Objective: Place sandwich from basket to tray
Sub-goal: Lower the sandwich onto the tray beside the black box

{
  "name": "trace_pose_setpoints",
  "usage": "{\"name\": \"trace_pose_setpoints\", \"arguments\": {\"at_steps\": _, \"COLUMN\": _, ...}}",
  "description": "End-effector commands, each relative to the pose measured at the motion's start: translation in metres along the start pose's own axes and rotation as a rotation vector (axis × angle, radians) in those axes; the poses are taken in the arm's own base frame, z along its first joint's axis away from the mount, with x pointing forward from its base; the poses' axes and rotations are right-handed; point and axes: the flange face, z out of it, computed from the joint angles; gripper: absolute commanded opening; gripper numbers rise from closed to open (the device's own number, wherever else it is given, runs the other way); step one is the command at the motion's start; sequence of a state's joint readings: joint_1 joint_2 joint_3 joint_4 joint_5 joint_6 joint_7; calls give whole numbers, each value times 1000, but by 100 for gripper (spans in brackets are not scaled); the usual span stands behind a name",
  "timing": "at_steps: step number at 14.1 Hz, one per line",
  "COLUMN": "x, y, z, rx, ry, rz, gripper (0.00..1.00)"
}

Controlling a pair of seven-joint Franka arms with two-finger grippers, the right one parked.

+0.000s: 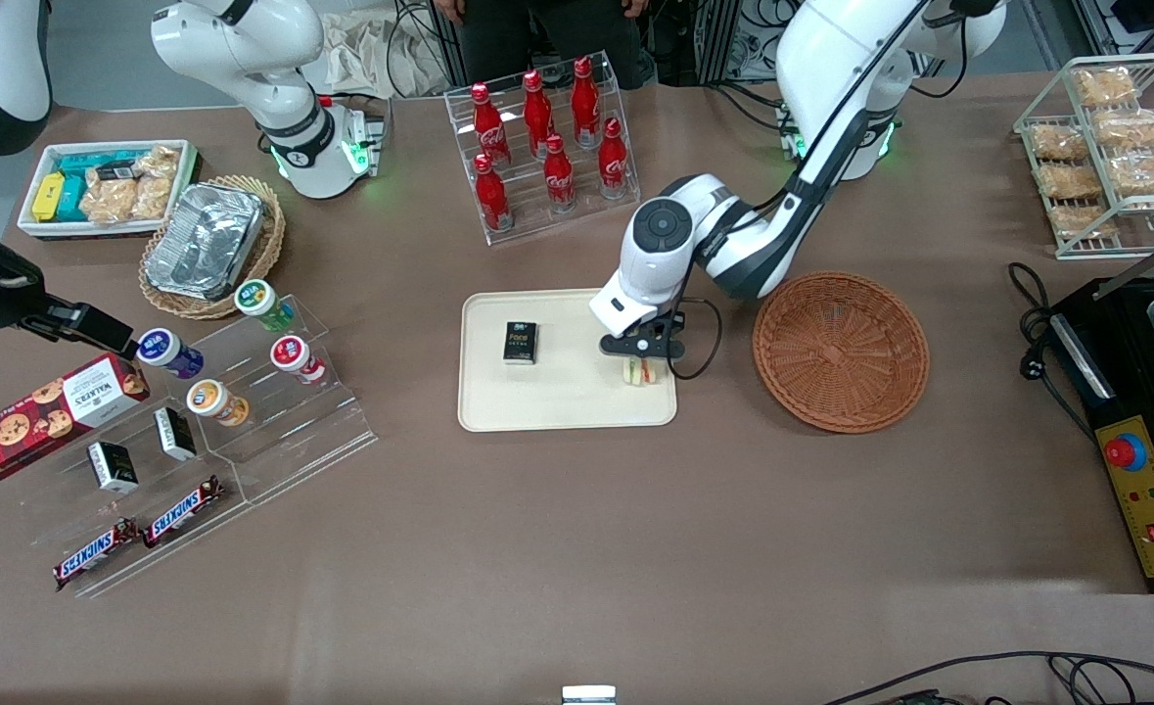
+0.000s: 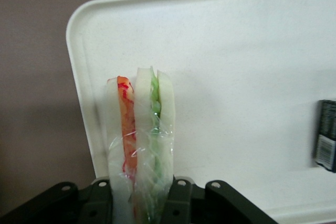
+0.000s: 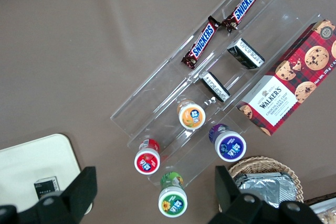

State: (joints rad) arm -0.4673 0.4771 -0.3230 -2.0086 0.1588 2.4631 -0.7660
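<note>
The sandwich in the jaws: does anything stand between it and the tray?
Nothing visible does. The gripper is shut on the sandwich directly over bare tray surface near the basket-side edge. The small black box lies apart from it.

SNICKERS: bars [image 3: 207, 40] | WALKERS: biscuit box [image 3: 290, 80] | Face: black pack [image 1: 521, 343]

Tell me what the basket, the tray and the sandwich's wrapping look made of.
Basket: woven wicker, reddish-brown, matte.
Tray: probably plastic, smooth cream, moulded rim.
Sandwich, held by the gripper over the tray: clear film, judging by glossy creases.
</note>
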Motion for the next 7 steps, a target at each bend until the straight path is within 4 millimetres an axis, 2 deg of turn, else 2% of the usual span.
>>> {"name": "trace_pose_setpoints", "arguments": {"at_steps": 1, "x": 0, "y": 8, "z": 18, "rx": 17, "ry": 7, "rz": 5, "gripper": 0}}
{"name": "trace_pose_setpoints", "arguments": {"at_steps": 2, "x": 0, "y": 8, "z": 21, "rx": 18, "ry": 14, "rz": 9, "gripper": 0}}
{"name": "trace_pose_setpoints", "arguments": {"at_steps": 3, "x": 0, "y": 8, "z": 23, "rx": 18, "ry": 16, "rz": 8, "gripper": 33}}
{"name": "trace_pose_setpoints", "arguments": {"at_steps": 4, "x": -1, "y": 10, "z": 23, "rx": 20, "ry": 22, "rz": 16, "gripper": 99}}
{"name": "trace_pose_setpoints", "arguments": {"at_steps": 5, "x": -2, "y": 12, "z": 22, "rx": 32, "ry": 34, "rz": 19, "gripper": 100}}
{"name": "trace_pose_setpoints", "arguments": {"at_steps": 7, "x": 7, "y": 10, "z": 8, "rx": 40, "ry": 82, "rz": -16, "gripper": 100}}
